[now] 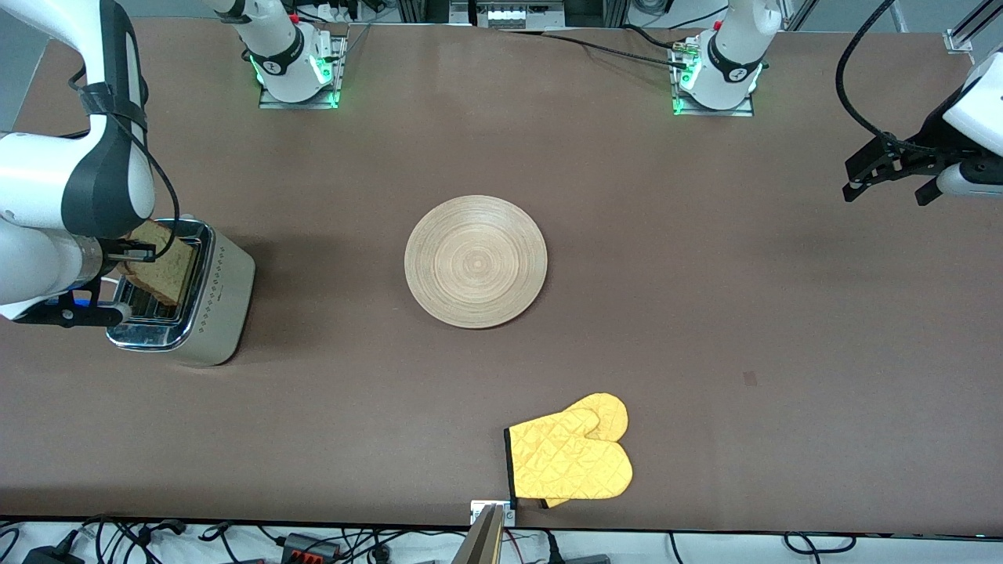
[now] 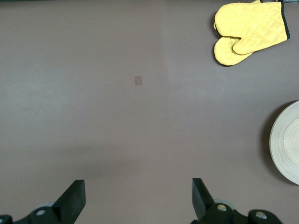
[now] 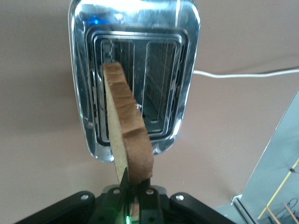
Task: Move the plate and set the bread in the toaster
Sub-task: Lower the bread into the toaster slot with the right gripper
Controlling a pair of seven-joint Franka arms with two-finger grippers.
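Left wrist view, your inventory:
- Left tool (image 2: pixel 135 200): over bare brown bench (image 2: pixel 93 116), 2 dark fingers (image 2: pixel 74 198) spread wide, nothing btwn them.
- Yellow quilted oven mitt (image 2: pixel 250 28): flat on bench, dark trim at cuff, well apart from tool.
- Plate (image 2: pixel 287 144): pale wood, ring grain, only part of it in your view, cut by frame edge; near mitt, not touching.
- Small tan rectangular mark (image 2: pixel 138 80) on bench surface, btwn tool and mitt.

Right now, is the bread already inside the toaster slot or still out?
Still out. The right gripper holds the bread on edge above the toaster, roughly in line with one slot; both slots look empty.
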